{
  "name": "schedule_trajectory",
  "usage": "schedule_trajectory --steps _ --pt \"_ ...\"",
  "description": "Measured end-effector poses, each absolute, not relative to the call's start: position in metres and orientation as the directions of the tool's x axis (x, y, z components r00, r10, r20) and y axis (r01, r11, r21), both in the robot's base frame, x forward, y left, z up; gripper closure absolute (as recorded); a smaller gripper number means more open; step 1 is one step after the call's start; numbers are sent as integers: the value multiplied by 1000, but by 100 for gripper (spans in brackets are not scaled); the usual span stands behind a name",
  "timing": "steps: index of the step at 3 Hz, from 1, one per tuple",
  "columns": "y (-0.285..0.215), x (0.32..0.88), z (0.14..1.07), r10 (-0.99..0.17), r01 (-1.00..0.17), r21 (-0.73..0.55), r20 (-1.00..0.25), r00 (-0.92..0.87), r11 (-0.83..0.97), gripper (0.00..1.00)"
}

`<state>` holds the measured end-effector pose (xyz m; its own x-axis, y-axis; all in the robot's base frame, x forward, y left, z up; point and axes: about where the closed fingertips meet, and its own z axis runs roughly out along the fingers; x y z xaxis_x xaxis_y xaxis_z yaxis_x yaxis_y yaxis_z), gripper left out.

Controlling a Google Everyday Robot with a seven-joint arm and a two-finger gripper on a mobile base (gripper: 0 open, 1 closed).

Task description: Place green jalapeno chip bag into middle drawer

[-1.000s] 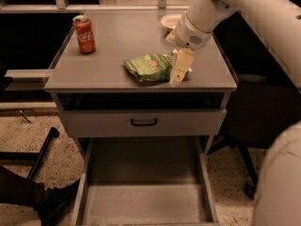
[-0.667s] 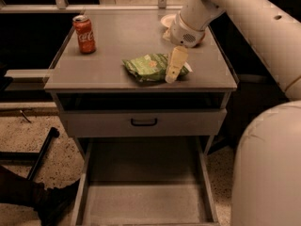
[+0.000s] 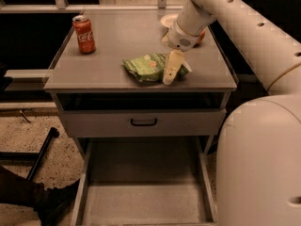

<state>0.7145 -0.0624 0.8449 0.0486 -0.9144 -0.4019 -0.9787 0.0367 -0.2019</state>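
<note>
The green jalapeno chip bag (image 3: 148,66) lies flat on the grey cabinet top (image 3: 117,46), right of centre near the front edge. My gripper (image 3: 170,74) comes down from the upper right and sits at the bag's right end, over its white sealed edge. The bag rests on the top and is not lifted. The middle drawer (image 3: 141,201) is pulled out at the bottom of the view, a shallow grey tray with low side walls and a bare floor, well below the bag.
A red soda can (image 3: 84,34) stands at the back left of the top. A white bowl (image 3: 168,20) sits at the back right behind my arm. A closed drawer front with a black handle (image 3: 143,122) lies under the top. A black chair leg (image 3: 42,149) lies on the floor at left.
My gripper has moved a little to the left and down onto the right end of the chip bag. The bag and the can have not moved.
</note>
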Motion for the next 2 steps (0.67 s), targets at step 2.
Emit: schedule_trajectory --steps 2 --pt "-57 716 832 -912 -987 -158 -408 39 29 42"
